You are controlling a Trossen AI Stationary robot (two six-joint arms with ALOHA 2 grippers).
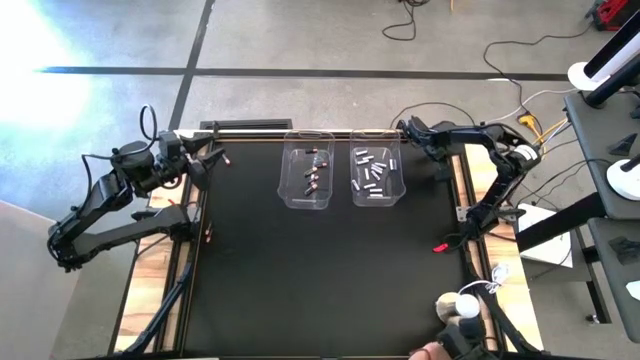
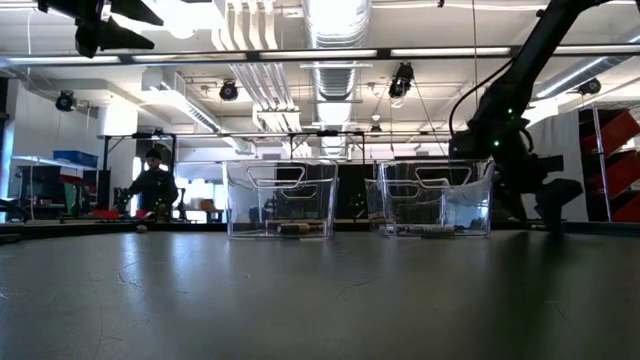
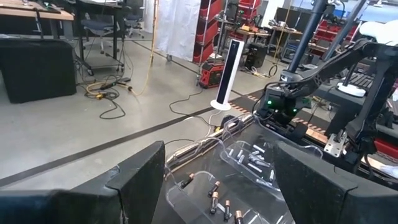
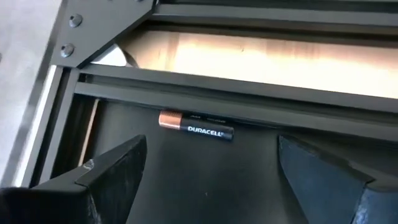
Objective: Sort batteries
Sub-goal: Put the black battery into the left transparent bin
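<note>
item: batteries, small rigid cylinders, in two kinds. dark copper-tipped batteries (image 1: 313, 172) lie in the left clear plastic bin (image 1: 290, 196); silvery-white batteries (image 1: 373, 172) in the right clear plastic bin (image 1: 397, 192). both bins stand at the far middle of the black desk (image 1: 320, 280).

stray: one black copper-capped duracell battery (image 4: 196, 126) lies flat on the desk against the right frame rail.

handling, judged: light, stiff, smooth, apt to roll; pinch across the mid-body, fingers square to its length.

right gripper (image 4: 211, 177): far right corner, over the stray, fingers spread, holding nothing.

left gripper (image 3: 217, 180): far left edge, fingers spread, empty.

views: only the right wrist view shows the stray and its label; the left wrist view shows both bins' contents; the low view shows bin walls, contents unclear.
</note>
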